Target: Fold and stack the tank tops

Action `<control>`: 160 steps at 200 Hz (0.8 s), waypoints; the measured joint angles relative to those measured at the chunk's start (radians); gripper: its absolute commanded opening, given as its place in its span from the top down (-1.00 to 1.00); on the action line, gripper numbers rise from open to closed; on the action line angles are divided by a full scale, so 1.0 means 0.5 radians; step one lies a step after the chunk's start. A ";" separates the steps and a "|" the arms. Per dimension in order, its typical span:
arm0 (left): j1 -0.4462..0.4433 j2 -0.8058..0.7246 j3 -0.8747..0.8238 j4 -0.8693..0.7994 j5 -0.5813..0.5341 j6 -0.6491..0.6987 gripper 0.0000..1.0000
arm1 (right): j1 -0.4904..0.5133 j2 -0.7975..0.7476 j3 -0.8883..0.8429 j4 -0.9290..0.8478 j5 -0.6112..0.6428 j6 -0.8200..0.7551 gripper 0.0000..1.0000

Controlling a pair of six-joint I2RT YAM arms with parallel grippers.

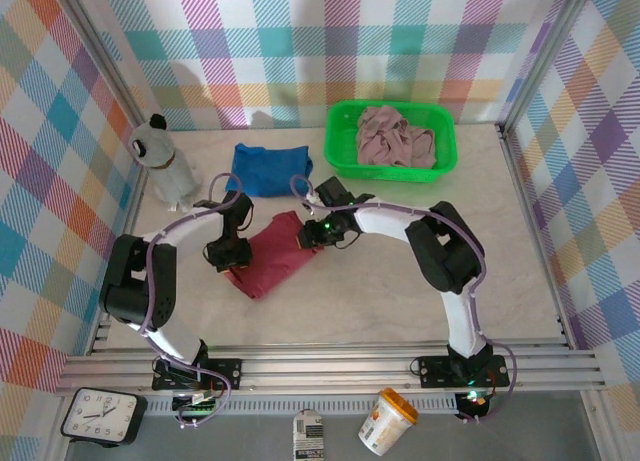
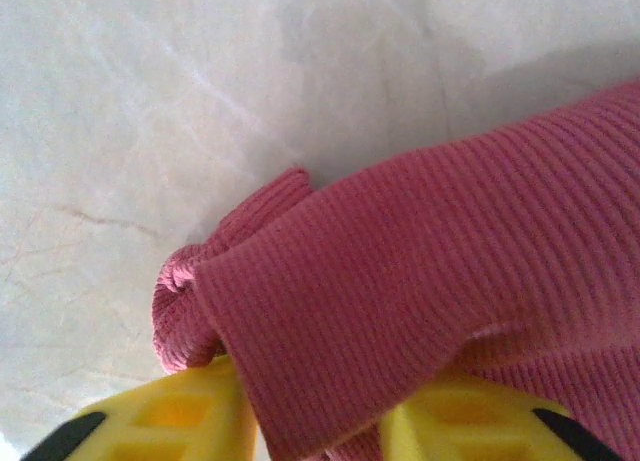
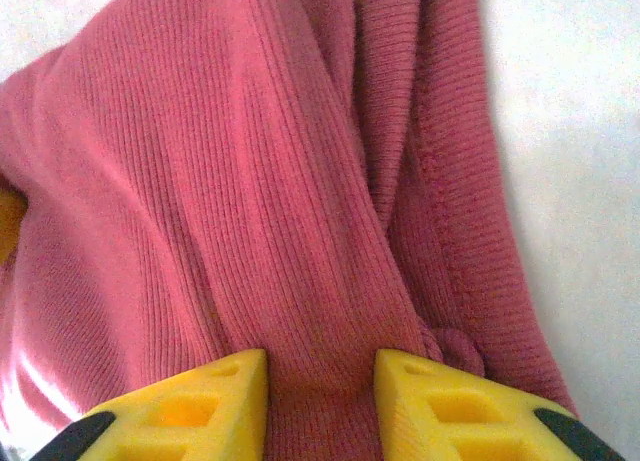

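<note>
Dark red tank top [image 1: 275, 256] lies rumpled mid-table, left gripper [image 1: 230, 266] closing on its left edge, right gripper [image 1: 308, 237] opening at its right edge, likely to carry both ends over in one fold; blue tank top [image 1: 268, 168] sits folded behind.

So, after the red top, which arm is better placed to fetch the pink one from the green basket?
Probably right: the green basket holding the pink top stands back right, nearer the right gripper; the left gripper is further left, by the blue top.
</note>
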 measured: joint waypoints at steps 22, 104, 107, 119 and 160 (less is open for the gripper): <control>0.002 0.114 0.103 -0.001 -0.003 0.112 0.59 | 0.017 -0.101 -0.139 -0.002 -0.018 0.053 0.14; 0.002 0.432 0.712 -0.078 -0.038 0.465 0.14 | 0.034 -0.474 -0.283 -0.051 0.362 0.069 -0.40; 0.002 0.430 0.726 -0.084 -0.035 0.468 0.11 | 0.034 -0.461 -0.269 -0.053 0.376 0.069 -0.40; 0.002 0.417 0.755 -0.118 -0.036 0.465 0.00 | 0.034 -0.395 -0.204 -0.057 0.416 0.062 -0.41; 0.082 0.240 0.562 -0.183 0.080 0.391 -0.32 | 0.035 -0.121 0.003 -0.096 0.475 0.055 -0.42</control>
